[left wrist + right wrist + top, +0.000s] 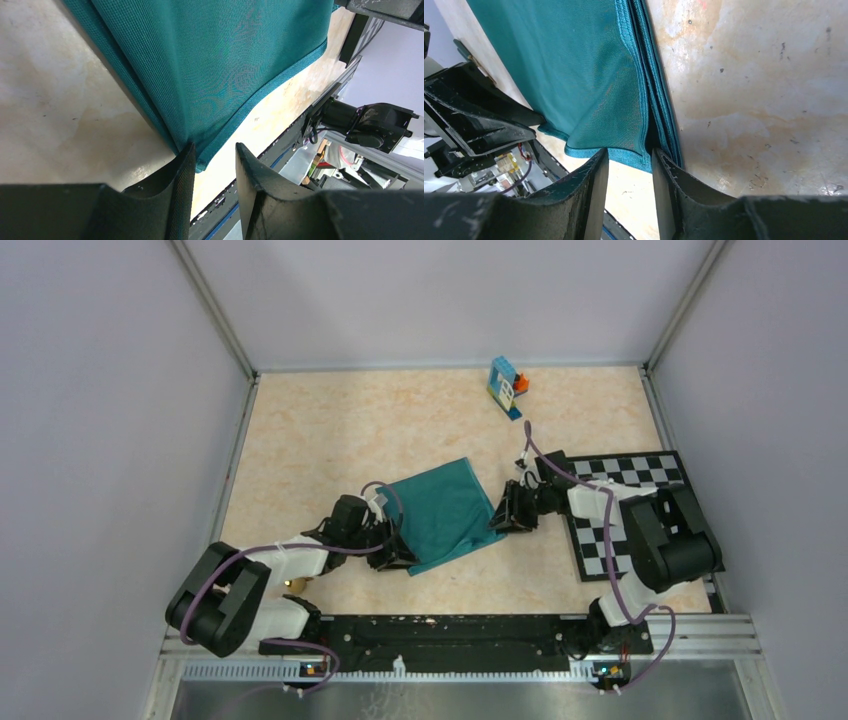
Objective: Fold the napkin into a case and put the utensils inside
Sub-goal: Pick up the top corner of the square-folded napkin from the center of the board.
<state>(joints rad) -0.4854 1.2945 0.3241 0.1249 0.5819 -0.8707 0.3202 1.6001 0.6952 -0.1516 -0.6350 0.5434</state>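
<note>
Top external: napkin (445,515) lies mid-table (330,430), folded to a slanted rectangle, not yet a narrow case; left gripper (398,552) at its near-left corner, right gripper (503,520) at its right edge; mat (640,480) just beyond the right gripper, blocks (507,385) far back, well apart.

Left wrist: jaws apart, table visible through the gap; napkin corner sits at the tip of one finger (182,165), not pinched. Right wrist: jaws likewise apart, hem just at the tips, nothing clamped; stacked folded layers run along one finger (664,165).

Handling, judged: light, limp knit cloth; sags and drapes between supports; layers will slide over one another and folds will spring loose unless pressed flat; not fragile; smooth table probably lets it drag. Best hold judged to be at the stitched hem or a corner, taking all layers together, both arms on the same edge so the fold stays straight.

Hidden or unclear: utensils (293,585) show only as a golden speck beneath the left arm; count and shape cannot be told; layer count in the stack uncertain; near-left corner only partly covered by the gripper from above; no pocket slit visible.
</note>
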